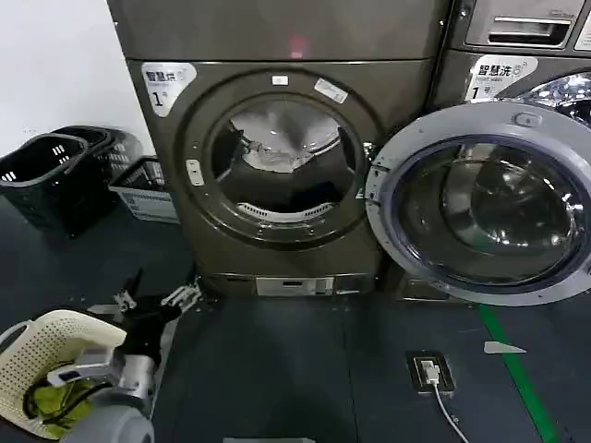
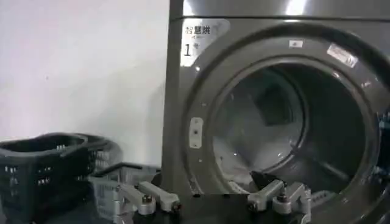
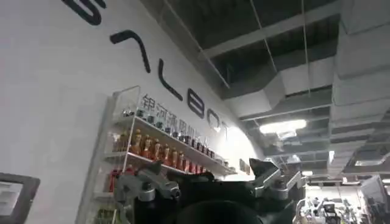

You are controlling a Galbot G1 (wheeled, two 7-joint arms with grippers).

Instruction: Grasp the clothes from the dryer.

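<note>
Nearest the head camera, at about seven o'clock in its view, the left arm reaches forward over a cream basket (image 1: 37, 355), and the left gripper (image 1: 152, 303) hangs low above the dark floor with its fingers spread wide and nothing between them. At twelve o'clock from the gripper, up and a little to the right, stands the dryer (image 1: 277, 166), its round door (image 1: 485, 203) swung fully open toward three o'clock so the porthole is clear. The clothes (image 1: 282, 138) lie inside the drum: a pale, crumpled heap toward the back and upper part, with darker fabric low near the front lip, though the dark pieces are hard to separate from shadow.

In the left wrist view the left gripper (image 2: 213, 204) sits below the porthole rim, well apart from the fabric and outside the drum. The right gripper (image 3: 210, 182) points up toward a ceiling and a wall shelf, idle and away from the work, fingers apart.

The step in hand appears to be the approach. To do it well, the left arm should probably rise to porthole height first, then enter through the centre, clear of the rim, keeping the jaws wide until they press into the heap, and close on a thick fold rather than a loose edge.
</note>
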